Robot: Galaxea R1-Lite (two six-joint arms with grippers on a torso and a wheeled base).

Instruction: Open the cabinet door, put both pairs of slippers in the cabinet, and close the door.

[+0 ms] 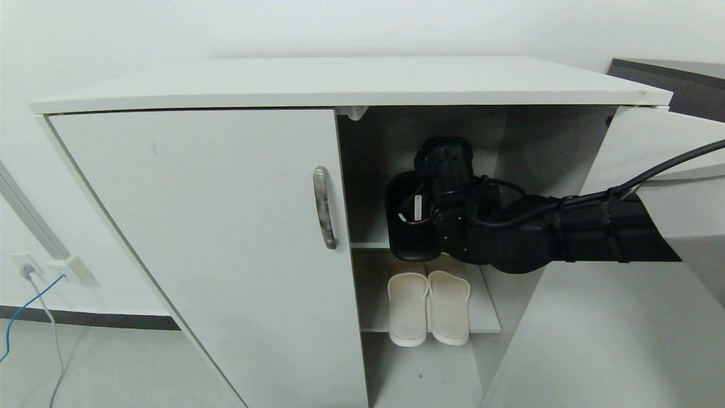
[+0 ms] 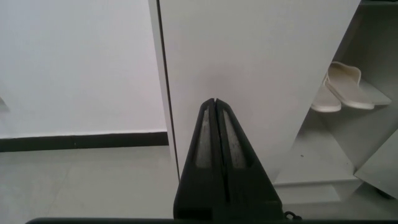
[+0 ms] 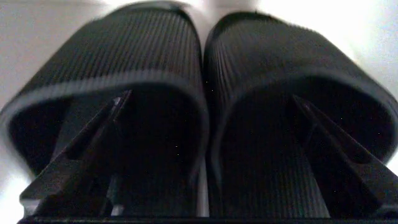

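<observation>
Cabinet (image 1: 351, 82) fills mid frame in head view. Its L door (image 1: 215, 238) is closed, w/ a metal handle (image 1: 324, 207) near the inner edge. R door (image 1: 600, 328) is swung open at right of frame.

R arm (image 1: 538, 232) comes in from the right edge into the open half, at upper-shelf level. Right gripper (image 3: 209, 94): fingers (image 3: 93, 149) spread wide apart, one tucked inside each of the black slippers (image 3: 143, 56), not pinching them. Black pair sits side by side and touching. In head view it's the dark shape (image 1: 405, 226) centre frame, heel at the upper shelf's front edge.

White slippers (image 1: 429, 306) lie side by side on the shelf below, lower centre, toes pointing in.

Left gripper (image 2: 214, 102): clenched, fingers pressed together on nothing, in front of the closed door. White pair (image 2: 345, 84) shows at upper right of that wrist view.
</observation>
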